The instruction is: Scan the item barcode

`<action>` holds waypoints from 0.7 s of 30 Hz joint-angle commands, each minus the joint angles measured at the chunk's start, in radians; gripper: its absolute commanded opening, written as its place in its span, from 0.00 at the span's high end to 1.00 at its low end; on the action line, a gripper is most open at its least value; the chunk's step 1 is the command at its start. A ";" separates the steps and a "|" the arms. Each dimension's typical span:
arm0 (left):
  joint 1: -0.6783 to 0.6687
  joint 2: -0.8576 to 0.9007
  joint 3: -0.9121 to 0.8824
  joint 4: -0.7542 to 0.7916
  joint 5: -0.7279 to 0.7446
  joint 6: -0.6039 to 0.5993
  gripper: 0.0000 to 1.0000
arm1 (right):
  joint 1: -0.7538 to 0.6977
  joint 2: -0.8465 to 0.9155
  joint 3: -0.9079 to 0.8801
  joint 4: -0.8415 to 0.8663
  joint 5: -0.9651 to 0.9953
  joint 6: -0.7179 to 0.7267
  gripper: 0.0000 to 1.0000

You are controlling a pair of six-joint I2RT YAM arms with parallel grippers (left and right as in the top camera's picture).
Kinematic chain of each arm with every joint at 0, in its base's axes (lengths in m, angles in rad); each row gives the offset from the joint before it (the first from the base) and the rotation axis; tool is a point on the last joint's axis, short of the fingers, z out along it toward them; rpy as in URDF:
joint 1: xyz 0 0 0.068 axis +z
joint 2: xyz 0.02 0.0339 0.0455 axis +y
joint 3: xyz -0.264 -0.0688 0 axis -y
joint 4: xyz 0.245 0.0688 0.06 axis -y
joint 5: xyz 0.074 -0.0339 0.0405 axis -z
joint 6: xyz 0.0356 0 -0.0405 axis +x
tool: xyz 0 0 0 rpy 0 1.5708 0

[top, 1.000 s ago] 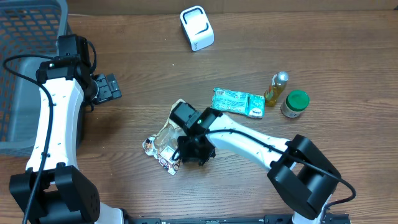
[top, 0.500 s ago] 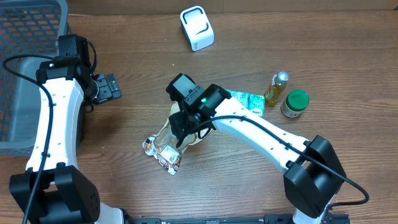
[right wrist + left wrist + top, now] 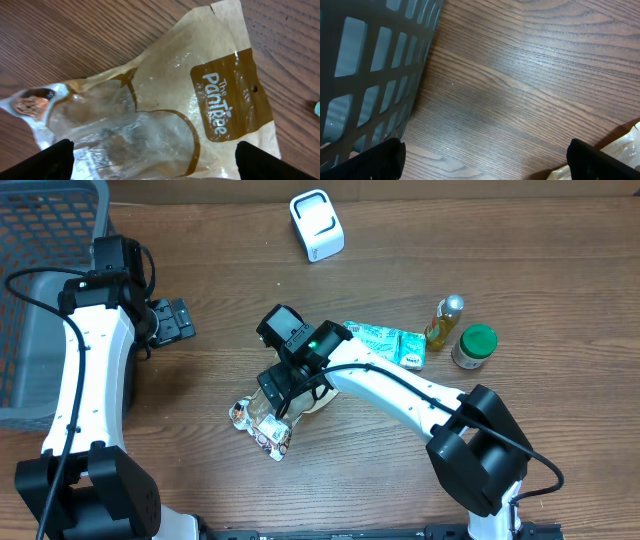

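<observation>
The item is a crinkled brown-and-clear snack bag (image 3: 258,420) (image 3: 165,100) lying flat on the wooden table, with a white label near its lower end. My right gripper (image 3: 283,385) (image 3: 162,165) hangs open directly above the bag, its jaws wide apart and nothing between them. A white barcode scanner (image 3: 317,225) stands at the back of the table. Far to the left, my left gripper (image 3: 178,320) (image 3: 487,162) is open over bare wood beside the basket. A corner of the bag (image 3: 620,150) shows in the left wrist view.
A grey plastic basket (image 3: 40,280) (image 3: 365,75) fills the far left. To the right of the bag are a green packet (image 3: 385,343), a small yellow bottle (image 3: 447,320) and a green-lidded jar (image 3: 474,346).
My right gripper opened and let go of the bag, then lifted and shifted up-left over it. The bag now lies flat on the table. The left arm has not moved.
</observation>
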 commanded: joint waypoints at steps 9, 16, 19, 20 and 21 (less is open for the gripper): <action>0.002 -0.016 0.020 0.000 -0.012 0.012 0.01 | -0.025 0.004 0.007 -0.025 0.013 0.045 0.00; 0.002 -0.016 0.020 0.000 -0.012 0.011 0.00 | -0.082 0.004 0.007 -0.024 -0.082 0.048 0.00; 0.002 -0.016 0.020 0.000 -0.012 0.012 0.00 | -0.104 0.004 0.007 -0.025 -0.081 0.045 0.00; 0.002 -0.016 0.020 0.000 -0.012 0.012 0.00 | -0.111 0.004 0.007 -0.025 -0.081 0.045 0.00; 0.002 -0.016 0.020 0.000 -0.012 0.012 0.01 | -0.117 0.004 0.007 -0.026 -0.081 0.045 0.00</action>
